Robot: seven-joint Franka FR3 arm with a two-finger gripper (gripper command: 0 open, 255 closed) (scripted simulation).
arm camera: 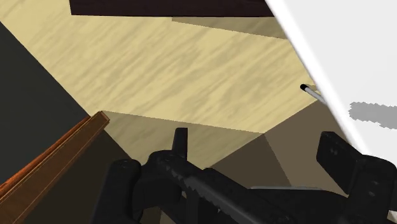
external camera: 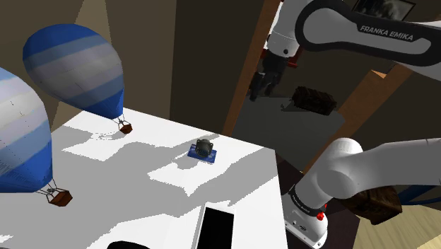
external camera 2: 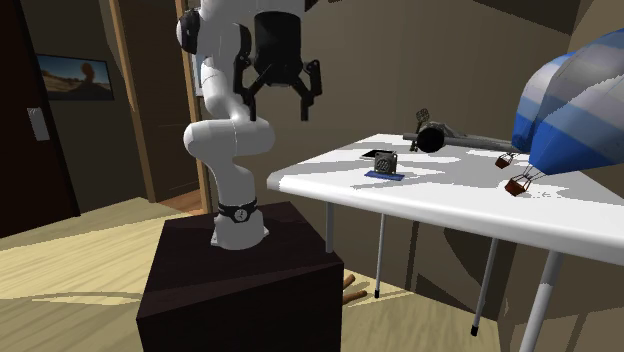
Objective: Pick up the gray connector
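White table (external camera 2: 450,205), wood floor below. Connector (external camera 2: 385,163) sits untouched near table's edge. Gripper (external camera 2: 275,100) spread wide, empty, high beside table's edge. Judged: nothing done; approach, grasp, lift all remain

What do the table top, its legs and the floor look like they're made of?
Table top: plain matte white with no grain, so the material is unclear. Legs: thin, grey and slightly glossy, probably metal. Floor: pale wood, going by its streaky grain.
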